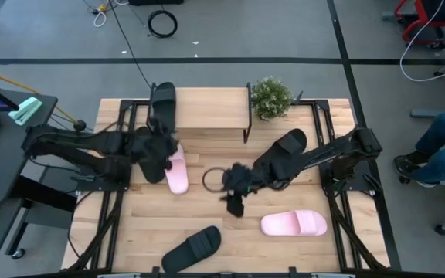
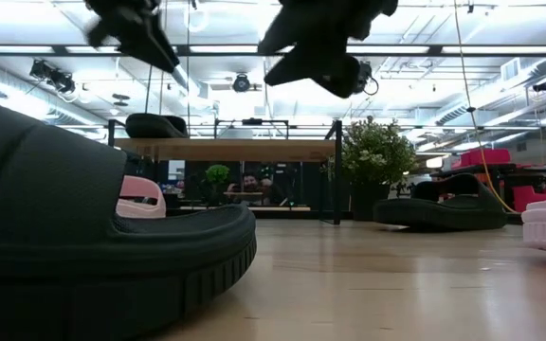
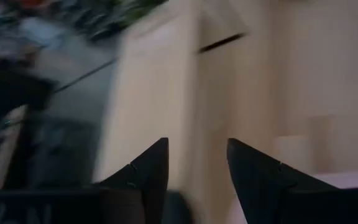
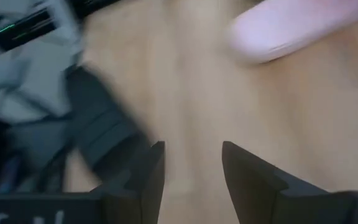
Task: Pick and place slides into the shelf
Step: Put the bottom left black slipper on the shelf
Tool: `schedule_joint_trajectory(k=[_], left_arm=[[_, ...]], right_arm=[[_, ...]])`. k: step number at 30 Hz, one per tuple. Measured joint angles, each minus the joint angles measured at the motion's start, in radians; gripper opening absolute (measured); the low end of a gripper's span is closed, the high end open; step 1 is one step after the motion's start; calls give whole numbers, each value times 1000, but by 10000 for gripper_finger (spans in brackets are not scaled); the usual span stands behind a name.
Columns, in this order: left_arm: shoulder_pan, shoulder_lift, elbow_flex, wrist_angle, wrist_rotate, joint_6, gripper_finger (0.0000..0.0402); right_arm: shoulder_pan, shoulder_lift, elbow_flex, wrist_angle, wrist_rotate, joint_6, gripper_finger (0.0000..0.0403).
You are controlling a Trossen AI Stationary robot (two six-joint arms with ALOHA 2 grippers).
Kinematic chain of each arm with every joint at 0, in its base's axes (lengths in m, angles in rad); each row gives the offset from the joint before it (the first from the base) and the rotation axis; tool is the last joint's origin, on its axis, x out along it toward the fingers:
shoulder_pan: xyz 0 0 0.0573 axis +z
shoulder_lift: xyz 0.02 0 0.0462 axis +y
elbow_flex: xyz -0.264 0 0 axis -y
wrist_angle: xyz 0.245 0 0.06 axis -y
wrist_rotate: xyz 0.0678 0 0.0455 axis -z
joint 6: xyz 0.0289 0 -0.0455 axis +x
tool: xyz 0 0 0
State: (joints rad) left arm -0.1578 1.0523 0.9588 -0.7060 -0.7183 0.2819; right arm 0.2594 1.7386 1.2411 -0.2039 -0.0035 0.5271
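The shelf [image 1: 207,108] stands at the table's far side, and one black slide [image 1: 163,100] lies on its wooden top board. A pink slide [image 1: 176,174] lies on the table in front of the shelf. My left gripper [image 1: 161,158] hangs open above this slide's far end. My right gripper [image 1: 234,193] is open and raised over bare table at the middle. A second black slide [image 1: 288,145] lies under the right arm. Another pink slide [image 1: 293,224] and a third black slide [image 1: 191,249] lie near the table's near edge. Both grippers are lifted clear in the low view [image 2: 136,28] [image 2: 320,47].
A small potted plant [image 1: 270,96] stands at the shelf's right end. A dark ring [image 1: 213,179] of cable is attached to my right gripper. Bare wood shows between the near slides and the shelf. A seated person's legs [image 1: 439,150] are beyond the table's right side.
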Motion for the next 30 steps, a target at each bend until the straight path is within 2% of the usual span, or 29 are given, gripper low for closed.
schedule_joint_trajectory(k=[2,5,11,16,21,26,30], left_arm=[[-70,0,0,-15,77,-74,165],[-163,0,0,-17,230,-143,161],[-343,8,0,55,517,-167,153],[-465,79,0,172,532,-200,157],[-523,247,0,224,529,-182,166],[-541,408,-1,268,412,-104,163],[-541,478,-1,356,396,-87,157]], right_arm=[[35,24,0,31,-45,35,165],[79,53,0,90,-59,95,165],[134,124,0,176,-62,138,165],[160,192,0,314,-116,187,165],[161,210,0,379,-168,260,165],[153,209,0,415,-222,306,165],[144,208,1,414,-244,306,165]])
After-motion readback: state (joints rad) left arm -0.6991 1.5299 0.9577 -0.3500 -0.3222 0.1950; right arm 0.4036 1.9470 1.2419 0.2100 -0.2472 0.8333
